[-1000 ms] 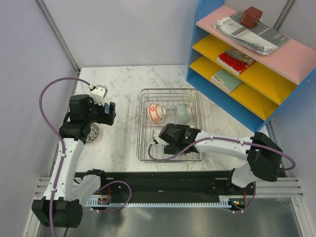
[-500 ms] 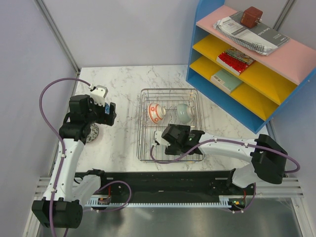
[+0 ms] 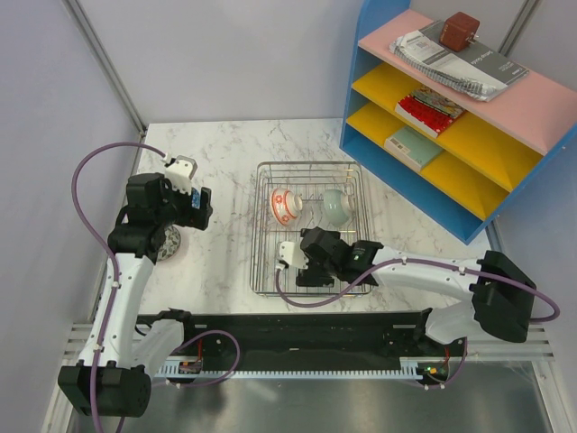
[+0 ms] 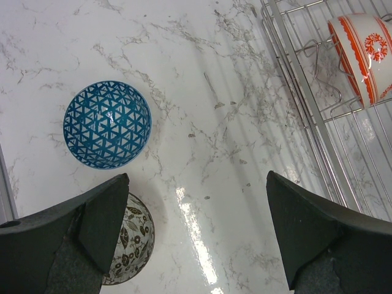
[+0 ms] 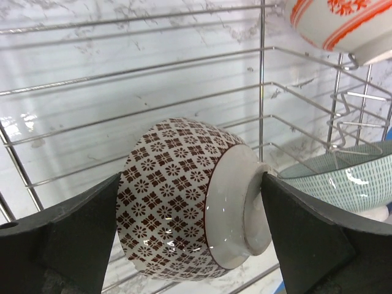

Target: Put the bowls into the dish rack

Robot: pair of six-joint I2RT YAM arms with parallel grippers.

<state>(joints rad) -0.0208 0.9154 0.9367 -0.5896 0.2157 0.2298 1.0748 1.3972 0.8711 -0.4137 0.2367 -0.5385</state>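
- While the dish rack (image 3: pixel 260 216) holds three bowls, two sit upright on the marble table (image 3: pixel 225 262) to its left.
- Right gripper (image 5: pixel 191 177), jaws wide, flanks the reddish bowl (image 5: pixel 171 190), on its side, foot toward the wrist.
- Left gripper (image 4: pixel 196 184), wide and empty, hovers nearest the blue bowl (image 4: pixel 107 124), mouth up.

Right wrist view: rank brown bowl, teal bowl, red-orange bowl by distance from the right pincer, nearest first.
1. brown bowl: on its side, right inside the right pincer.
2. teal bowl: just to the right, low in view.
3. red-orange bowl: top right corner, farther back in the rack.
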